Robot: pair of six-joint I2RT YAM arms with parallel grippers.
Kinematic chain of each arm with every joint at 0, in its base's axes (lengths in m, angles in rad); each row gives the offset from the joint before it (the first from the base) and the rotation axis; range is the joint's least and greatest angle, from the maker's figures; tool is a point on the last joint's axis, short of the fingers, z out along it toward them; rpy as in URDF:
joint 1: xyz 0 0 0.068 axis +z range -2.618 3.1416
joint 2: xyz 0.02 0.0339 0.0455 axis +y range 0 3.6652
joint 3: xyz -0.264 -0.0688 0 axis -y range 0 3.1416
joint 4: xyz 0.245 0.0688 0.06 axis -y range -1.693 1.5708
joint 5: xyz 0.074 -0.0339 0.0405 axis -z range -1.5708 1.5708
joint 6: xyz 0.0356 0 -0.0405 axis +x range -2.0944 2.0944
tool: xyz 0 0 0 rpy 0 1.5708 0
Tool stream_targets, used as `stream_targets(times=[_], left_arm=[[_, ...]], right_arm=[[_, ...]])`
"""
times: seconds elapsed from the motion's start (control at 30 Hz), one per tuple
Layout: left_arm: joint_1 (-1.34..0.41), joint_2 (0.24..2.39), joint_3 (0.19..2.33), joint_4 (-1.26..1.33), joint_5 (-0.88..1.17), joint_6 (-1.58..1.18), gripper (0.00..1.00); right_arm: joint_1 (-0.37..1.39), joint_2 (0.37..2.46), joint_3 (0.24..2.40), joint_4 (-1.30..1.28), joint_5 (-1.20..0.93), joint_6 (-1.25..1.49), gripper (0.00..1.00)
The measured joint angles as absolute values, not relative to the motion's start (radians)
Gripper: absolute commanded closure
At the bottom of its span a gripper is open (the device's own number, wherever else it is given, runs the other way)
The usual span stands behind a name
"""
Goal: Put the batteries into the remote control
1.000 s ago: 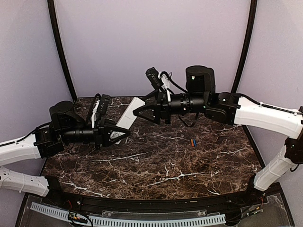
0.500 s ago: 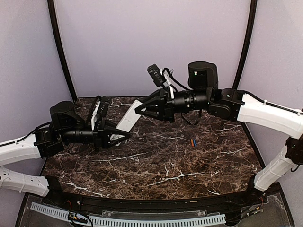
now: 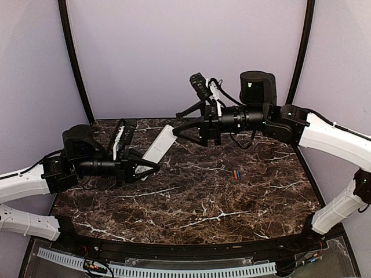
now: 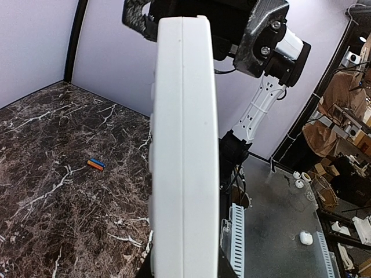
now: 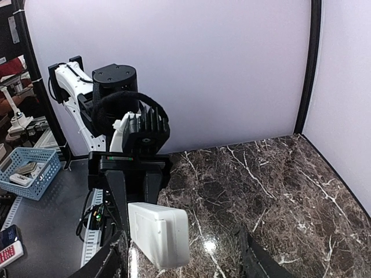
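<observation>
The slim white rectangular plastic remote control (image 3: 161,145) is off the table, over its 10 o'clock part in the overhead view. It slants up from its lower end toward 1 o'clock. The left gripper (image 3: 149,164) is clamped on that lower end and holds the bar out like a handle. This probably leaves the free upper end and the back reachable for the other arm.

The left wrist view shows only the bar's narrow seamed edge. Whether the battery recess is uncovered cannot be told.

The right gripper (image 3: 178,127) sits at the remote's upper end, coming in from 3 o'clock. Its jaws stand wide, with nothing between them being gripped. In its own wrist view the two fingers frame the white end without touching it. It looks lined up to work on that end, perhaps at the cover, though that is a guess.

The two small cylindrical batteries (image 3: 236,174), one orange-red and one blue, lie side by side and touching, at about 3 o'clock of the table's middle. They are well apart from both grippers and not yet loaded. They rest on the dark brown marble-patterned tabletop (image 3: 191,202) within the right arm's side, which suits a later pickup by that arm.
</observation>
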State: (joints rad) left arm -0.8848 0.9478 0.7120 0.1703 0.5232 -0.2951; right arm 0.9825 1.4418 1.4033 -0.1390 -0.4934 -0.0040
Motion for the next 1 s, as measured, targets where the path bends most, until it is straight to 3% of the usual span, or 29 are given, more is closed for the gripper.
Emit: stream_targets(times=[0.33,0.73,0.8,0.9,1.0], left_arm=[[-0.885,0.948,0.712,0.170,0.523,-0.295,1.00],[-0.886,0.961,0.712,0.149,0.519,-0.288,1.00],[-0.886,0.962,0.713,0.146,0.519,-0.287,1.00],[-0.886,0.962,0.713,0.144,0.516,-0.284,1.00],[-0.886,0.962,0.713,0.144,0.515,-0.284,1.00]], right_arm=[[0.987,1.414,1.404,-0.155,-0.510,-0.019,0.59],[0.991,1.464,1.436,-0.167,-0.528,0.001,0.96],[0.995,1.464,1.436,-0.167,-0.528,0.004,0.97],[0.995,1.465,1.436,-0.168,-0.530,0.014,0.83],[0.995,1.468,1.441,-0.183,-0.530,0.022,0.81]])
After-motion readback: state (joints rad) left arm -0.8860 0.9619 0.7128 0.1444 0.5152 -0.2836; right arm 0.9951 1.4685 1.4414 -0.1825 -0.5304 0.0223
